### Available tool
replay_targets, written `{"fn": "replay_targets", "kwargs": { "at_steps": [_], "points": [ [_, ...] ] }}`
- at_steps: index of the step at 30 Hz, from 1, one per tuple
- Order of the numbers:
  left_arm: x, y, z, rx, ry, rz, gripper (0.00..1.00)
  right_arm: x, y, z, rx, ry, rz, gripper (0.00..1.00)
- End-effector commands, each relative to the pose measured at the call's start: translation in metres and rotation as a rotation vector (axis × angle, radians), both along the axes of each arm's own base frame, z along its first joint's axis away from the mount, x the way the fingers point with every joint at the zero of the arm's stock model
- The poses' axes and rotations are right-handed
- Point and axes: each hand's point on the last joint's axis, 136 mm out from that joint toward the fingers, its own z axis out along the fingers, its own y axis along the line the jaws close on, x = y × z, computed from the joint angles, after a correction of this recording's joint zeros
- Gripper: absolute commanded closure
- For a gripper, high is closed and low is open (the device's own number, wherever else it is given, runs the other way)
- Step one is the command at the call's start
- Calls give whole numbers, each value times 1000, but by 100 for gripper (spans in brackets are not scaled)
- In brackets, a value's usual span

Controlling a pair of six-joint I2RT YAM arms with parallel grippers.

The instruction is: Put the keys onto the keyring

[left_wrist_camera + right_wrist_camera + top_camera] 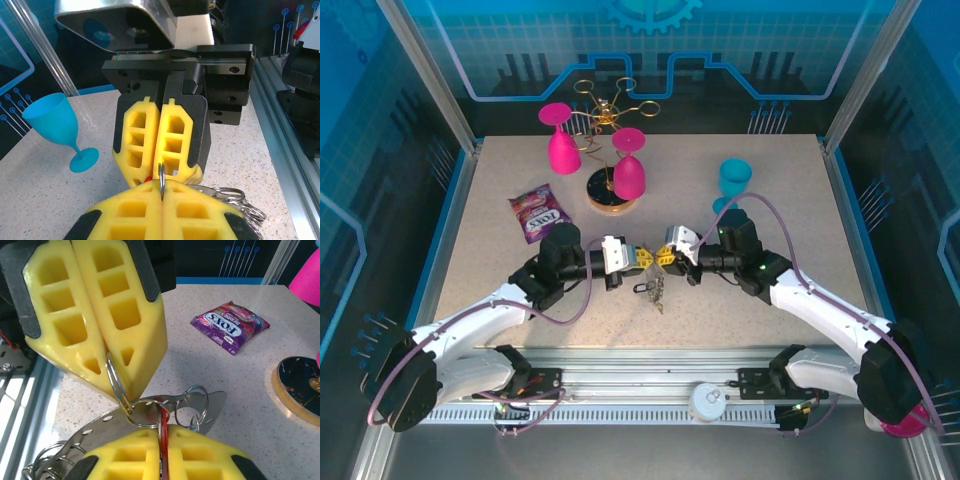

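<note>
You find the keys (655, 290) too small to count from above, the keyring (122, 400) with its upper part hidden inside the left gripper (111, 365) — the red tag (161, 420) mostly buried in the right gripper (162, 432), the stand base (300, 390) cut by the right edge.

The left gripper (642, 258) and right gripper (665, 258) meet tip to tip on the keyring (114, 385) at mid-table, keys (657, 290) hanging beneath, barring the centre; behind stand the sweet packet (535, 212), glass rack (611, 192) and blue glass (733, 180), while bare table (800, 200) lies open along both sides.
</note>
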Motion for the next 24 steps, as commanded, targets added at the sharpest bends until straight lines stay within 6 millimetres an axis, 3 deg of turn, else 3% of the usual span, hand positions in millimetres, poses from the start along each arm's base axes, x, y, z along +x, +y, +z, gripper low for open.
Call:
{"fn": "replay_targets", "kwargs": {
  "at_steps": [1,11,18,19,24],
  "points": [
    [0,2,12,-23,-47,9,100,-1,-3,6,-19,-33,-20,94],
    [10,5,-1,60,-33,52,100,-1,-11,16,-99,-85,-42,100],
    [12,5,-2,76,-29,54,100,-9,-2,17,-133,-74,9,100],
    [13,5,-3,81,-28,59,100,-7,1,28,-126,-98,7,100],
    [20,8,-15,135,-8,95,100,-3,1,39,-149,-131,-23,100]
  ]
}}
